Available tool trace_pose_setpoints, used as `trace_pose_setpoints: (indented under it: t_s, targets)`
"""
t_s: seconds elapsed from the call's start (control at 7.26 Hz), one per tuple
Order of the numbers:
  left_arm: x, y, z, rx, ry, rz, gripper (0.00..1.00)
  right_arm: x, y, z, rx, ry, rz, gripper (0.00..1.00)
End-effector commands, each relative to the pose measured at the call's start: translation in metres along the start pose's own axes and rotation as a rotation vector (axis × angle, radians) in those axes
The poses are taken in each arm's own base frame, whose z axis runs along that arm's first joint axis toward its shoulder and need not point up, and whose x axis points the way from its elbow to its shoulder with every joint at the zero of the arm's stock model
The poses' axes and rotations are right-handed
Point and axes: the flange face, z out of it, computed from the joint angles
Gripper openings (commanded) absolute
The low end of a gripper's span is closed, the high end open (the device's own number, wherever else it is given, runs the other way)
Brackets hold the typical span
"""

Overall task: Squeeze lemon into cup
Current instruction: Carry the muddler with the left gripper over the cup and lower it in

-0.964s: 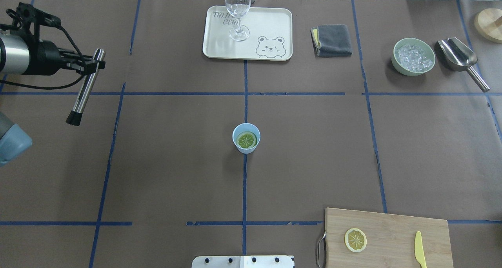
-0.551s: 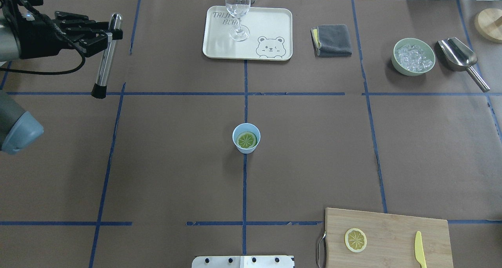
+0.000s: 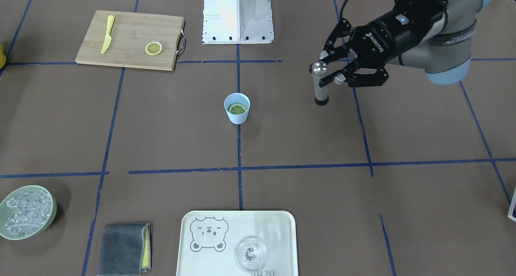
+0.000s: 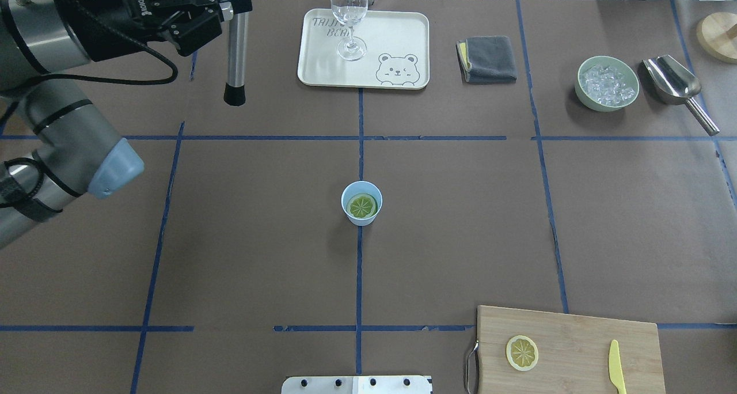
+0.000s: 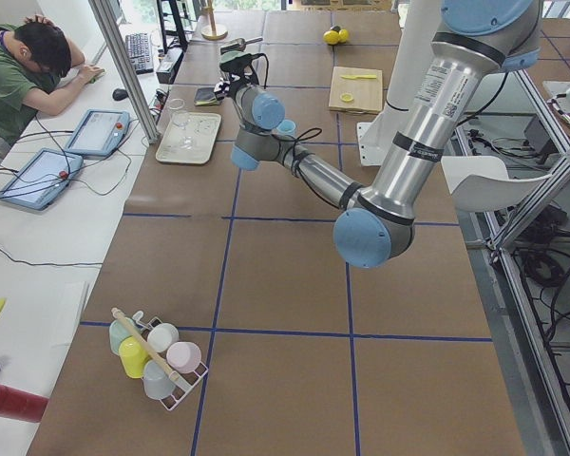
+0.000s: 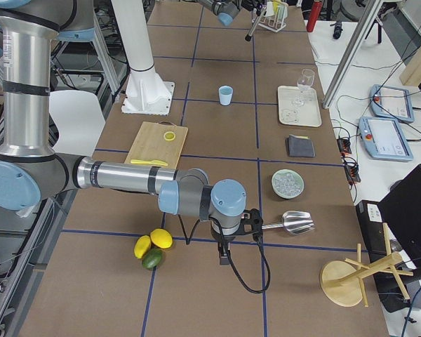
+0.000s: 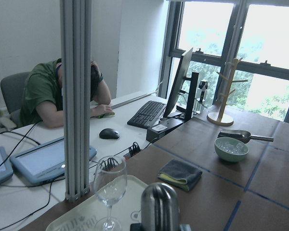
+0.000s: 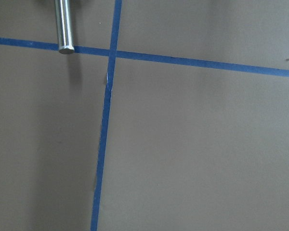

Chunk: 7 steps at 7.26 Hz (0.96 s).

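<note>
— Front-facing view first: where's the lemon?
— A lemon slice lies flat inside the cup. The left gripper hangs off to the cup's right in that view, its fingers clamped around a steel muddler, black tip down.
— Overhead?
— The slice shows inside the cup, with the muddler upright, far-left of the cup. A second slice lies on the cutting board, near-right of the cup.
— And the right side view?
— The right gripper points down, well away from the cup, beside a scoop. Its jaws stand wide open.
</note>
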Motion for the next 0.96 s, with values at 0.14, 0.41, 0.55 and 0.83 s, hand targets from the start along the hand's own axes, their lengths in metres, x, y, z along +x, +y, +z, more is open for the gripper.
trace_pose_setpoints:
  t_s: [0.14, 0.41, 0.55, 0.83]
  targets:
    - [0.074, 0.063, 0.064, 0.24, 0.042, 0.005, 0.0, 0.005, 0.007, 0.002, -0.004, -0.001, 0.014, 1.0]
    - [0.094, 0.118, 0.088, 0.27, -0.046, 0.02, 0.0, 0.007, 0.008, 0.0, 0.001, 0.001, 0.022, 1.0]
    - [0.103, 0.141, 0.092, 0.243, -0.067, 0.046, 0.0, 0.009, 0.009, 0.0, 0.002, 0.001, 0.025, 1.0]
    - [0.118, 0.179, 0.09, 0.223, -0.078, 0.041, 0.0, 0.01, 0.012, 0.0, 0.001, 0.001, 0.029, 1.0]
